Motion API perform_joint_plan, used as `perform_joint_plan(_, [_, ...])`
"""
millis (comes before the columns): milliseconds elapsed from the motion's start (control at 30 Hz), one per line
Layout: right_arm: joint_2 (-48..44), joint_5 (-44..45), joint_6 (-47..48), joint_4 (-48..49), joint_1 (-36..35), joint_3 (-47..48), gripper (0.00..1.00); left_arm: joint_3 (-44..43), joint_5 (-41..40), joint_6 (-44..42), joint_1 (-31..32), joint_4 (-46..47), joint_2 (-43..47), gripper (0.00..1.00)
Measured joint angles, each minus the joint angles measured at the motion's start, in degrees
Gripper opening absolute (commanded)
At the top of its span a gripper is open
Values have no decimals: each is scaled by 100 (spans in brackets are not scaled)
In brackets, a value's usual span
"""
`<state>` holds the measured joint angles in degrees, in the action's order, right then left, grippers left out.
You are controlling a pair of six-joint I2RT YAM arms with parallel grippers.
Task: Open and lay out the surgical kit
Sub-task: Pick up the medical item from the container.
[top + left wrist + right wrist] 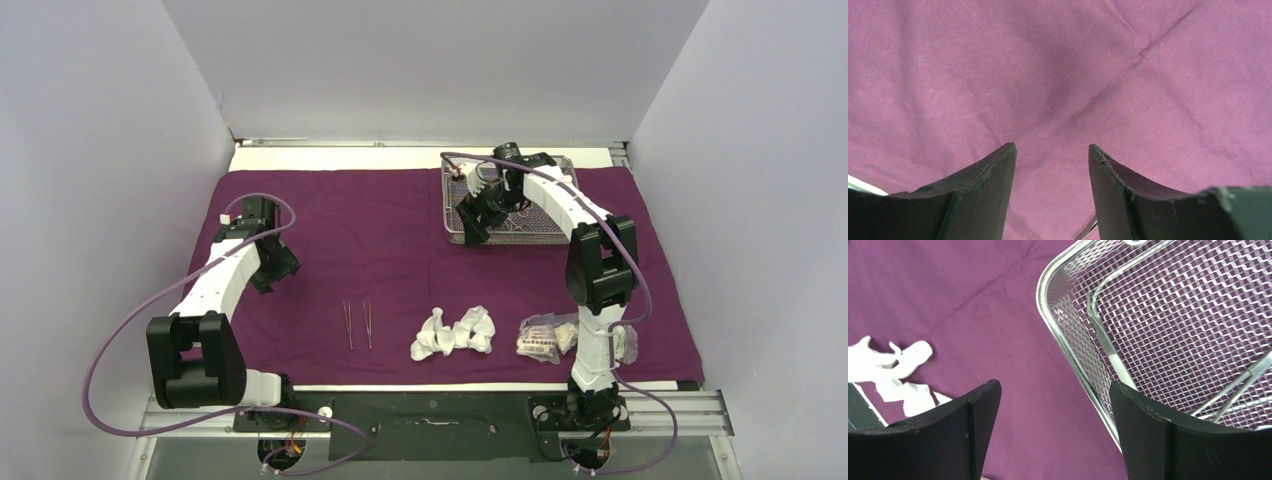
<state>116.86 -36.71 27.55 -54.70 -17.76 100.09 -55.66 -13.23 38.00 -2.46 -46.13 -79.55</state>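
The dark purple cloth wrap (380,230) lies spread flat over the table. The silver wire-mesh tray (452,200) stands on it at the back right. My right gripper (472,228) is open at the tray's near left corner. In the right wrist view its jaws (1054,390) straddle the tray rim (1068,355), holding nothing. Two thin steel tools (357,323) lie side by side near the front. White gauze wads (455,333) and clear plastic packets (545,335) lie to their right. My left gripper (275,272) is open and empty just above bare cloth (1048,75).
A thin steel bar (1238,385) lies inside the tray; I cannot tell whether it is a tool or a handle. The gauze also shows in the right wrist view (893,370). A steel tip (1088,231) shows low between my left fingers. Grey walls enclose the table.
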Motion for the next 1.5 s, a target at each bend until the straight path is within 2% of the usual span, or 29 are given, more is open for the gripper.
perform_joint_plan(167, [-9,-11,780,-2,-50,-302,69,2,0,-22,0,2,-13,51])
perform_joint_plan(233, [-9,-4,1075,9,-90,-304,64,2,0,-28,0,4,-13,51])
perform_joint_plan(433, [22,42,1714,-92,-186,-238,60,2,-4,-76,0,4,-50,51])
perform_joint_plan(600, [201,44,2096,-221,-254,-87,51,2,-13,-92,0,2,-118,51])
perform_joint_plan(833, [802,31,2465,-535,-258,391,50,2,-83,-103,0,-4,-146,51])
perform_joint_plan(1067, [1438,-26,2804,-907,-186,949,28,0,-173,-122,0,-31,-225,51])
perform_joint_plan(1200, [1565,-103,2951,-1084,-133,1167,31,0,-203,-142,0,-42,-286,50])
perform_joint_plan(1500, [1613,-105,3012,-1174,-103,1305,60,0,-249,-144,0,-42,-361,50])
